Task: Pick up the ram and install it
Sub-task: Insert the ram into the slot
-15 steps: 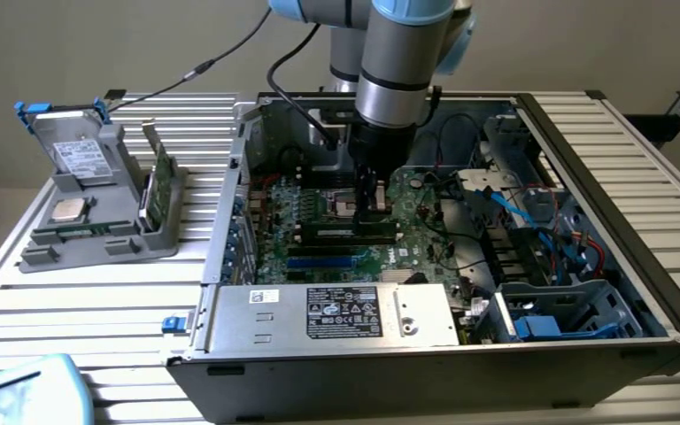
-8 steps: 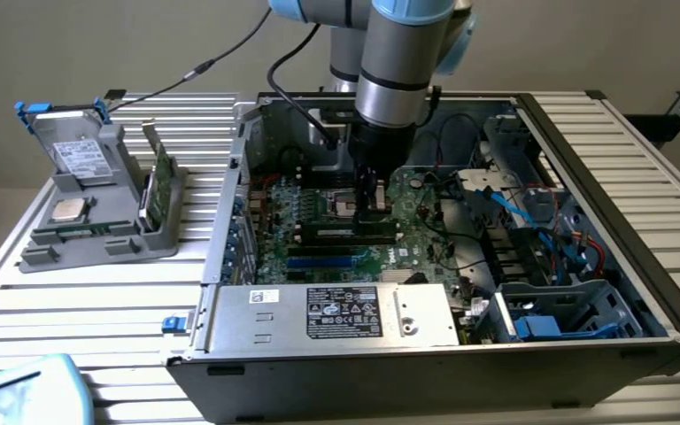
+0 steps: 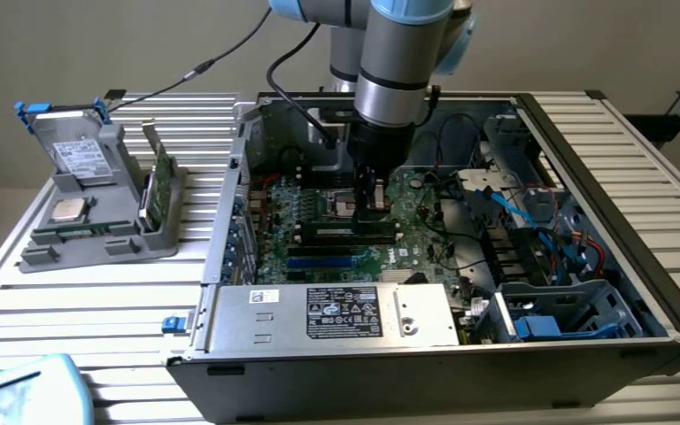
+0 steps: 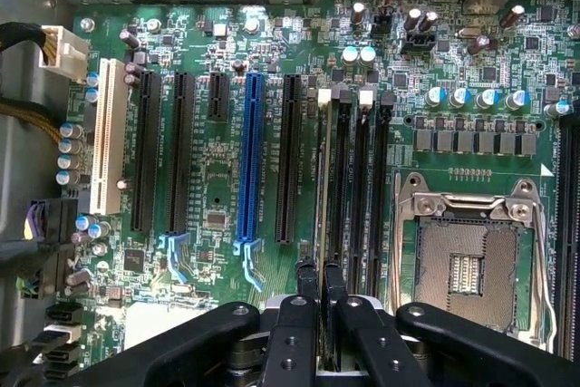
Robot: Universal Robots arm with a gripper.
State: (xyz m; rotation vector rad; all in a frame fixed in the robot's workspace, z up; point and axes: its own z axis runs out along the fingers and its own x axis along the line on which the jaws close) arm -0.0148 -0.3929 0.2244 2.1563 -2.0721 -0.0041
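Green and very thin, the ram (image 4: 319,188) stands on its edge between the two black fingers of the gripper (image 4: 320,283). In my wrist view I see only its narrow upper edge. The fingers (image 4: 306,280) are almost together and clamped on the ram, one on each side of it.

The stick lies in line with the first memory slot (image 4: 343,178), the one nearest to the long black expansion slots (image 4: 288,160) and the blue slot (image 4: 251,160). A white latch (image 4: 323,95) is at the far end of it. Whether the ram is already seated or only just above its slot, I cannot tell. Beyond the memory slots is the open processor socket (image 4: 462,265) with its metal frame.

From the exterior view the arm (image 3: 393,62) comes straight down into the open computer case (image 3: 623,177), and the gripper (image 3: 375,205) is low over the motherboard (image 3: 316,212), just beside the socket and above the black memory slots (image 3: 346,233). The grey power supply (image 3: 328,314) lies at the near side of the case.

On the exterior view's left, well apart from the case, a grey holder (image 3: 104,239) stands on the slatted table (image 3: 81,310). It carries a boxy drive (image 3: 81,159), a small silver processor chip (image 3: 71,210) and another green stick (image 3: 158,181), standing upright.
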